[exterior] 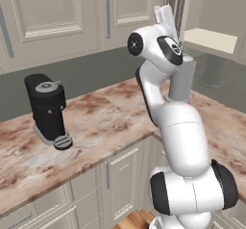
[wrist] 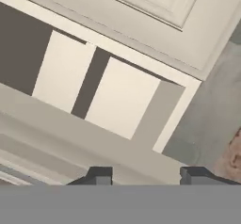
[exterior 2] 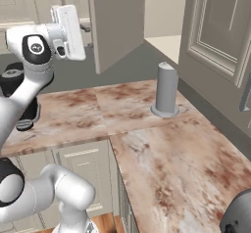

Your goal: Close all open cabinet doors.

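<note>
Cabinet doors are the concern in this simulated kitchen, where one tall cream wall door (exterior 2: pixel 116 24) is seen standing swung out from its corner cabinet over the marble-patterned desk (exterior 2: pixel 162 149), its shelf (exterior 2: pixel 166 43) left exposed behind it. In the right base view the open door is shown hanging upright, long axis vertical, just to the right of the raised white hand, with its free edge turned toward the camera. The gripper (wrist: pixel 146 173) is held high beside it; in the hand view the two dark fingers (wrist: pixel 100 175) are seen spread apart with nothing between them, aimed at panelled cream woodwork and an open cabinet interior just ahead. Whether the door is already being touched cannot be told. The coming move is judged to turn on the door lying to the hand's right, so that a push against its face would be needed to swing it shut. A grey cylinder (exterior 2: pixel 166 90) and a black coffee machine (exterior: pixel 48 108) are left standing on the desk below.
</note>
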